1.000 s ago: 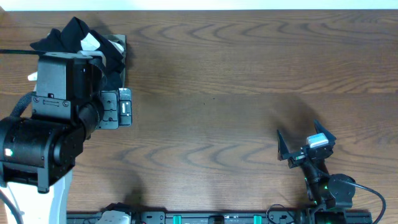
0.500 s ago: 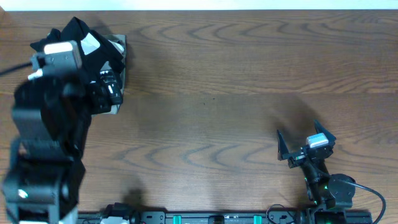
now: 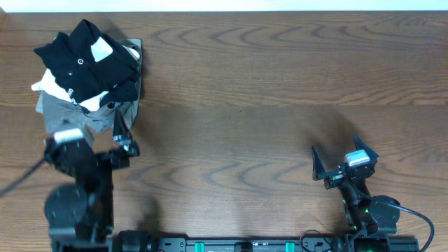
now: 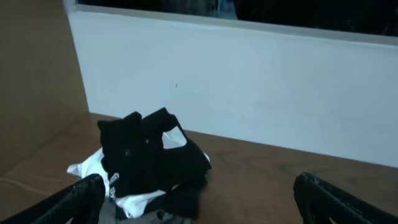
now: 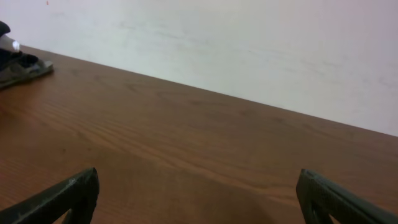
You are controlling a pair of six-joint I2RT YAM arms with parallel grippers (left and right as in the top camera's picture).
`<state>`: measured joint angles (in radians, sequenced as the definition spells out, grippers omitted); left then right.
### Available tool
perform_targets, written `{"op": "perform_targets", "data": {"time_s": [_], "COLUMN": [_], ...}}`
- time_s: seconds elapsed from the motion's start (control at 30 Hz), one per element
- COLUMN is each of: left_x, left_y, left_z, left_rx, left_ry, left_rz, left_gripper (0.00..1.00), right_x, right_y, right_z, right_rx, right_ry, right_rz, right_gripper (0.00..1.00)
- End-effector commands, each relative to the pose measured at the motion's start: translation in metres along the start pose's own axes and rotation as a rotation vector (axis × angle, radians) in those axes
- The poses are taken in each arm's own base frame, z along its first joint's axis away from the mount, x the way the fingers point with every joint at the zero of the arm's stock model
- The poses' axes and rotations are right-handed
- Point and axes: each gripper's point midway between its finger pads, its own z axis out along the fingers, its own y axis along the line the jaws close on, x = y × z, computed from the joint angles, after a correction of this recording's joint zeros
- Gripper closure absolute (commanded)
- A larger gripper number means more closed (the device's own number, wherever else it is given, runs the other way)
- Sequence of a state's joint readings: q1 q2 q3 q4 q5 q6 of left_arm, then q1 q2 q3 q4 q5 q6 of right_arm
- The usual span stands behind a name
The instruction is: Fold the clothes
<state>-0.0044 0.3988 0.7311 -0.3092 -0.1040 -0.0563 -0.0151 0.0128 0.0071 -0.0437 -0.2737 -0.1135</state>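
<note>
A pile of clothes lies at the table's back left: a black garment [image 3: 87, 56] on top, a white one [image 3: 49, 82] under it and a grey one [image 3: 63, 112] at the bottom. My left gripper [image 3: 91, 143] is open and empty, just in front of the pile. In the left wrist view the pile [image 4: 149, 158] lies ahead between the spread fingers of the left gripper [image 4: 199, 208]. My right gripper [image 3: 339, 159] is open and empty at the front right, over bare wood. The right wrist view shows the right gripper [image 5: 199, 205] with its fingers wide apart.
The wooden table [image 3: 245, 105] stretches between the pile and the right arm. A white wall [image 4: 249, 87] stands behind the table's far edge. The pile's edge shows far left in the right wrist view [image 5: 18, 65].
My left arm has drawn back from over the pile toward the table's front edge, uncovering the clothes. The right arm has not moved.
</note>
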Motion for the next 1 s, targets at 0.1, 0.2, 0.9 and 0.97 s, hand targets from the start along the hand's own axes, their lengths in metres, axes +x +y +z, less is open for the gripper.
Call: {"op": "perform_targets", "data": {"time_s": [0.1,0.2,0.9,0.97], "left_x": [0.035,0.052,0.147,0.157], "left_y": [0.006,0.007,0.013,0.013], "left_z": [-0.016,-0.017,0.017,0.02], "left_rx": [0.012,0.018,0.027,0.026], "left_ry": [-0.033,-0.046,-0.055,-0.043], "left_rz": [-0.015,-0.017,-0.041,-0.039], "left_gripper": [0.02,0.02,0.02,0.02], "right_x": [0.001,0.001,0.001,0.001], "right_y": [0.0,-0.001,-0.001,-0.001], "right_z": [0.0,0.0,0.0,0.0], "right_rx": [0.0,0.001,0.001,0.001], "right_ry": [0.002,0.002,0.002,0.002], "right_rz": [0.012,0.012,0.012,0.012], "right_gripper": [0.01,0.01,0.01,0.01]}}
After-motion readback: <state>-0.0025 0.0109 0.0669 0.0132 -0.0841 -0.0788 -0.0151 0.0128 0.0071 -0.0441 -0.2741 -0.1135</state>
